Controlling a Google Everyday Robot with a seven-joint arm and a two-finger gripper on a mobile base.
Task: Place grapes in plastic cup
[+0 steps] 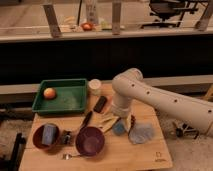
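Observation:
The small cream plastic cup [94,86] stands upright at the back of the table, just right of the green tray [75,106]. A small dark clump [66,138] that may be the grapes lies between the red bowl [37,140] and the dark purple bowl [90,141]. My white arm comes in from the right and bends down. My gripper [123,126] is well above the table, right of the purple bowl and next to a grey-blue cloth [143,133]. It is well in front of the cup.
The tray holds an orange fruit [49,93]. A black flat object [100,104] lies in front of the cup. A dark utensil [86,120], a yellowish item [107,121] and a fork [73,156] are near the purple bowl. The red bowl holds a blue-grey object [49,133].

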